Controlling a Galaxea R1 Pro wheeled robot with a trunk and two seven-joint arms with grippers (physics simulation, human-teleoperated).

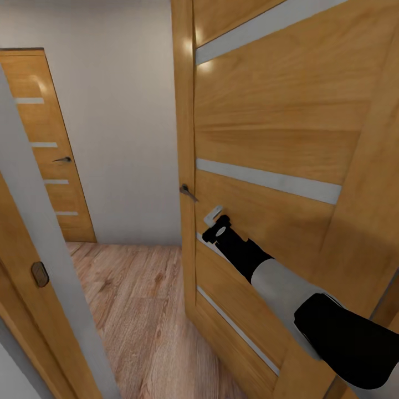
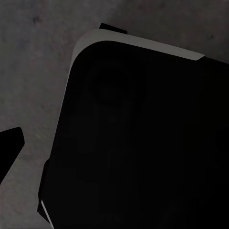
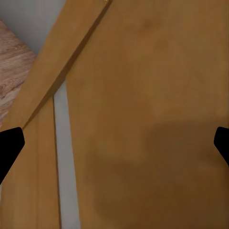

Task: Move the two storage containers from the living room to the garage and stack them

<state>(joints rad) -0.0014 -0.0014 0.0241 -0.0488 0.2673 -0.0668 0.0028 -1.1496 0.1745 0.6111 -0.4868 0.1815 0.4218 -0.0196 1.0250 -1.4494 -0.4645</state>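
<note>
The storage containers are out of view. My right arm reaches forward to a honey-brown wooden door with pale glass strips. The right gripper is a little way in front of the door's face, just below and right of its lever handle. In the right wrist view the right gripper is open, its fingertips wide apart with only the door panel between them. In the left wrist view the left gripper hangs over my own dark base and dark grey mottled floor; one fingertip shows at the edge.
The door stands ajar, its broad side facing me. Beyond it lies light wood-plank flooring, a pale grey wall and a second wooden door at the back left. A door frame with a latch plate runs close on my left.
</note>
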